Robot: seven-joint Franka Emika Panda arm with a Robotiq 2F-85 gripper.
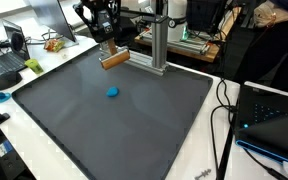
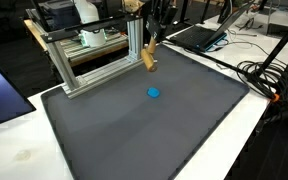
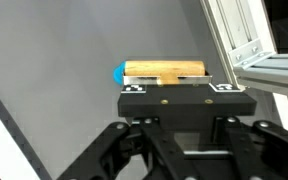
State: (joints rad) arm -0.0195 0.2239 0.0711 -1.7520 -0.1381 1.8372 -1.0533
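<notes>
the claw (image 3: 179, 92) is clamped on a wooden roller (image 3: 164, 70), its pads pressed against the handle, so the roller lies crosswise in the wrist view. in both exterior views the roller (image 1: 114, 59) hangs under the claw (image 1: 108, 46), slightly tilted and clear of the dark mat (image 1: 104, 135). that tilt looks like a grip taken off-centre rather than flat. it sits near the counter's far edge, just beside the foot of the metal frame (image 1: 156, 45), close enough that the post limits room to swing on that side.

further out, a small blue piece (image 1: 113, 93) rests alone around the middle of the mat, well apart from the roller (image 2: 147, 60). a laptop (image 1: 6, 52) sits past one side edge and cables (image 2: 266, 75) trail off another.

from the wrist the roller covers most of the blue piece (image 3: 118, 74), leaving only a sliver, and its shape is too small to tell. the fingertips are hidden behind the claw's own black bar, and the frame (image 3: 249, 45) is cut off by the picture edge.
</notes>
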